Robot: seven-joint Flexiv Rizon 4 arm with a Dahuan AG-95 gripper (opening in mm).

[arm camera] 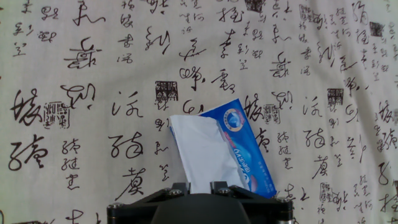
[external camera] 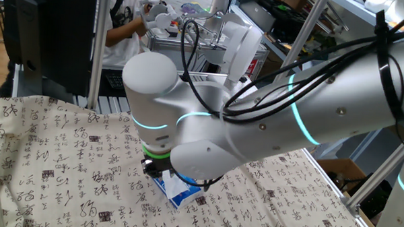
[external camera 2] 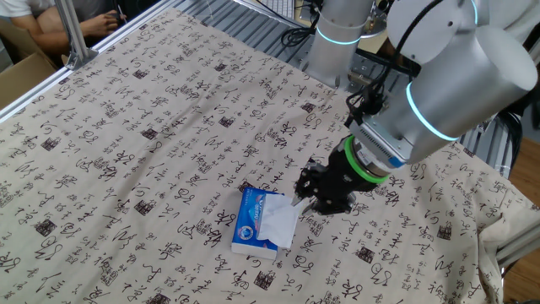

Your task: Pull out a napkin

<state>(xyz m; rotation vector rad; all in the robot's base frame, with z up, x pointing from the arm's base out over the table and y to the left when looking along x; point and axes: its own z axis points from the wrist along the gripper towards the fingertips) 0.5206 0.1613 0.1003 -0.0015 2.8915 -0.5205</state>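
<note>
Now napkin [arm camera: 200, 155] drawn lengthwise toward jaws, pinched

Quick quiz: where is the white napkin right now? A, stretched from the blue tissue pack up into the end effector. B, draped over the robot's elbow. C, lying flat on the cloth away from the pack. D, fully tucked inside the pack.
A: the napkin runs from the tissue pack into the end effector, which is pinching its edge.
</note>
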